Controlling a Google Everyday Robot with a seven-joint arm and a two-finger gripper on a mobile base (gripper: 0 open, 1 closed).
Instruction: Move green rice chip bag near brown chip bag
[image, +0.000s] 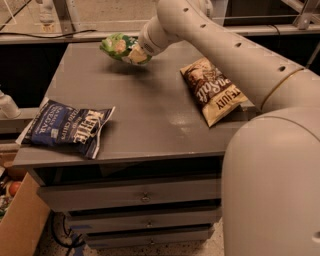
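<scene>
The green rice chip bag (118, 46) is small and bright green and hangs lifted above the far part of the grey cabinet top (145, 110). My gripper (137, 51) is at the bag's right end, shut on it, with the arm reaching in from the right. The brown chip bag (213, 89) lies flat on the right side of the top, to the right of and nearer than the green bag, with bare surface between them.
A dark blue Kettle bag (67, 128) lies at the front left corner, hanging over the edge. Drawers (145, 197) front the cabinet. A cardboard box (20, 225) stands on the floor at the lower left. My arm's large body (272, 185) fills the right.
</scene>
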